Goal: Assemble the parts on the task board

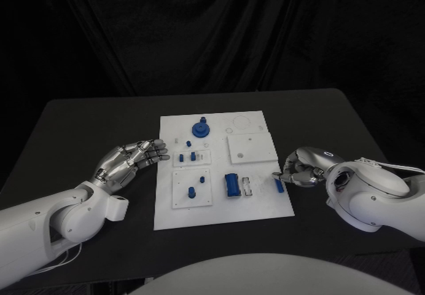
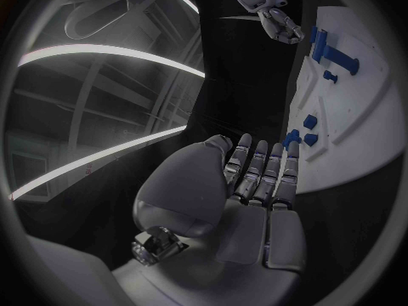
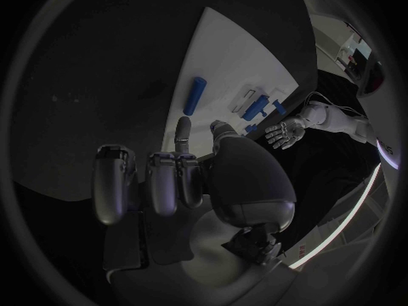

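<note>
Your flat white rectangular task board (image 1: 266,212) lies in the middle of the black table (image 1: 80,129), bare tabletop open on every side of it. Your left hand (image 1: 132,160) hangs just off the board's left edge, palm open, fingers straight and apart, holding nothing — its fingertips (image 2: 292,151) point at two small blue pegs (image 1: 187,158) on a raised white square. Your right hand (image 1: 300,169) sits at the board's right edge, fingers curled in beside a short blue cylinder (image 1: 280,185); you cannot tell whether they touch it. A round blue gear-like part (image 1: 202,129) stands near the far edge, a long blue bar (image 1: 232,184) near the centre.
</note>
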